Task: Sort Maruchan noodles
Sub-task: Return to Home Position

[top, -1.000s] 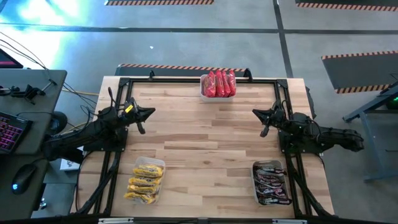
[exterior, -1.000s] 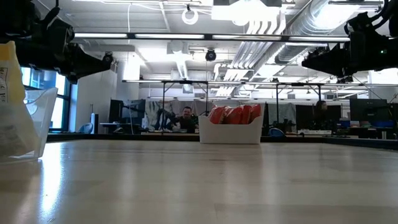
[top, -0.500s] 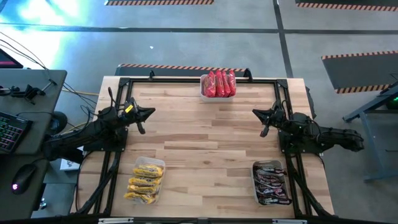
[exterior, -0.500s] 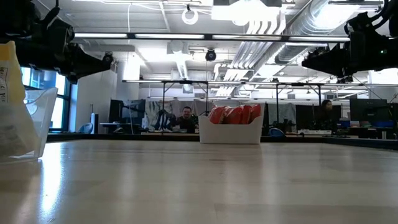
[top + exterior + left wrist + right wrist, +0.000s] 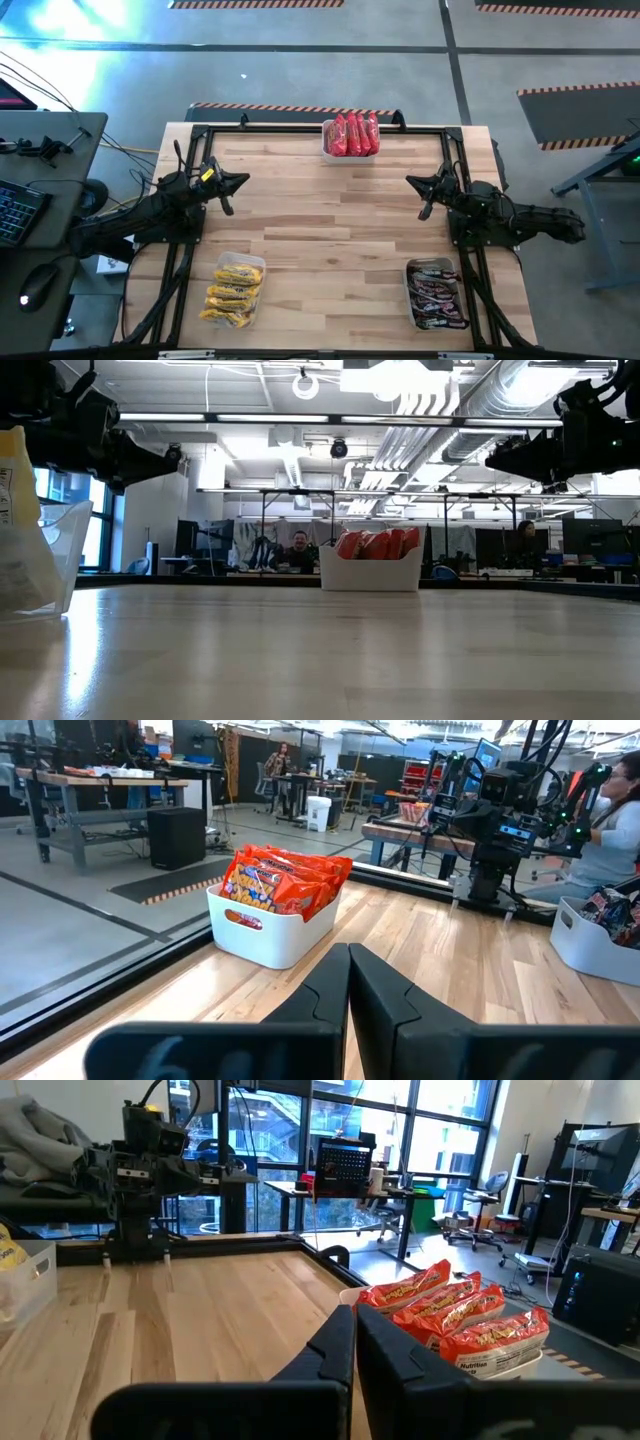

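Since every packet lies in a bin, sorting looks done; homing is in hand and calls for little more; yellow packets (image 5: 233, 292) fill the clear tub (image 5: 259, 262) by the near left edge, dark packets (image 5: 437, 296) the gray bin (image 5: 409, 270) near right; left gripper (image 5: 240, 183) and right gripper (image 5: 415, 184) hang clenched, empty, well apart; table (image 5: 320, 240) middle bare, room to move; red packets (image 5: 351, 133) sit in the white bin (image 5: 328, 152) at the far edge.

Table (image 5: 330, 220): white bin (image 5: 350, 157) far edge; clear bin (image 5: 240, 258), gray bin (image 5: 408, 285) near edge.
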Motion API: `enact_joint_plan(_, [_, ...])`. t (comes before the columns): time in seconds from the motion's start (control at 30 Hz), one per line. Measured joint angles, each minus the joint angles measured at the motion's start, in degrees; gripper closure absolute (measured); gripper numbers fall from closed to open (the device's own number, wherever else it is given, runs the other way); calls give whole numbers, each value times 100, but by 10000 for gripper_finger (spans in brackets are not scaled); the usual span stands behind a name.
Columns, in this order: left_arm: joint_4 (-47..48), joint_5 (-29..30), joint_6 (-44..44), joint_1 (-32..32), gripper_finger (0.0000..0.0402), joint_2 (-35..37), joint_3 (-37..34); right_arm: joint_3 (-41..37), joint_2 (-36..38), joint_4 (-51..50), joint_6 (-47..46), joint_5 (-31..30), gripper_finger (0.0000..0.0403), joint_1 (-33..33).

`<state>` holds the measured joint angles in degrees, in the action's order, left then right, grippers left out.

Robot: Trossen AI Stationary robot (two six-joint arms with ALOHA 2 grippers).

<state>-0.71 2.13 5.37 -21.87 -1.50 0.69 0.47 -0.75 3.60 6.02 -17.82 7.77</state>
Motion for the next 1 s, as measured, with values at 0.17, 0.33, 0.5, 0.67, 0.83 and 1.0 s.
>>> enact_joint_plan(0.17, [-2, 11, 0, 32, 398, -9, 0, 0, 0, -1, 0, 1, 402, 0])
enact_joint_plan(0.33, [-19, 82, -2, 668, 398, -441, -2, 0, 2, 1, 0, -1, 402, 2])
enact_joint_plan(0.5, [-41, 57, -2, 869, 398, -649, -2, 0, 2, 1, 0, 0, 402, 2])
enact_joint_plan(0.67, [-39, 59, 0, 885, 398, -691, -2, 0, 1, 1, 0, 1, 402, 1])
enact_joint_plan(0.83, [-39, 59, -2, 885, 398, -691, -2, 0, 2, 1, 0, 1, 402, 2])
enact_joint_plan(1.0, [-39, 59, 0, 885, 398, -691, -2, 0, 1, 1, -2, 0, 402, 2])
